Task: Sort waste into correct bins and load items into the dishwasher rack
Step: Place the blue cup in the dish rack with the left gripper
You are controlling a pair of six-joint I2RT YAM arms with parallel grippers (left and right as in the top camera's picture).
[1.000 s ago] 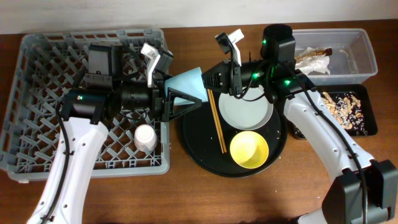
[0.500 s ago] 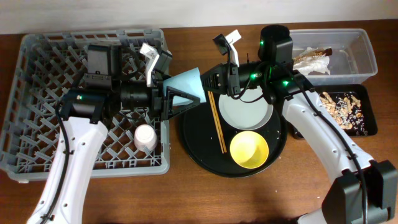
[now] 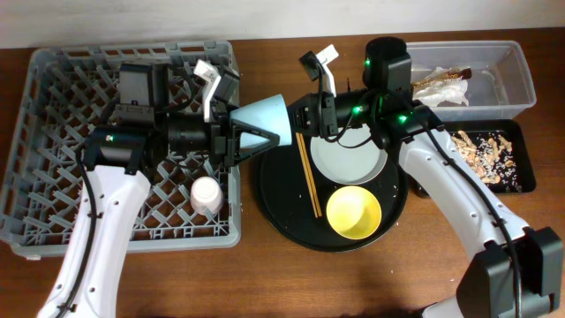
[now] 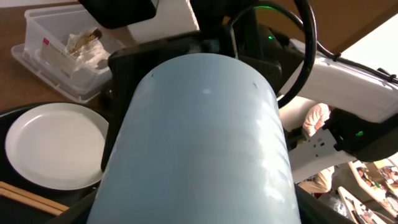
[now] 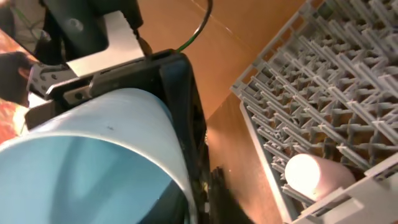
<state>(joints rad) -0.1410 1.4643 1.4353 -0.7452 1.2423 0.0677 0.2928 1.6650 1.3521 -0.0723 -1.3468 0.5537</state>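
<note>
My left gripper (image 3: 243, 132) is shut on the light-blue cup (image 3: 265, 119), holding it on its side above the grey dishwasher rack's (image 3: 53, 88) right edge. The cup fills the left wrist view (image 4: 199, 137). My right gripper (image 3: 305, 117) is at the cup's mouth, its fingers (image 5: 199, 199) apart astride the rim (image 5: 81, 155). A pink cup (image 3: 207, 194) stands upside down in the rack. The white plate (image 3: 349, 159), yellow bowl (image 3: 354, 213) and chopsticks (image 3: 307, 172) lie on the round black tray (image 3: 282, 203).
The clear tub (image 3: 521, 75) at the back right holds the crumpled napkin and wrapper (image 3: 441, 88). The shallow black tray (image 3: 527, 172) beside it holds tan food scraps (image 3: 481, 150). The rack's pegs (image 5: 323, 81) show in the right wrist view.
The cup and my left gripper have shifted slightly to the left. My right gripper has moved a little left with the cup.
</note>
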